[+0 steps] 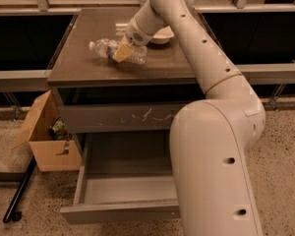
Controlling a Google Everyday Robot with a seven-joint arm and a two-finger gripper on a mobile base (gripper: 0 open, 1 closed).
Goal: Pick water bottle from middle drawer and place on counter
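The water bottle (132,54) lies on its side on the counter (88,63), white cap pointing left. My gripper (122,51) reaches in from the right and is opening around the bottle's middle, one tan finger (121,52) across its near side. The bottle rests on or just above the slab. The middle drawer (123,213) stands pulled out below, and its grey tray (130,188) is empty. My arm's large white body covers the drawer's right part.
A white bowl (161,35) sits on the counter just behind the gripper. A shut drawer front with white scratch marks (137,117) is above the open drawer. An open cardboard box (46,141) and a black pole (19,193) are on the floor at left.
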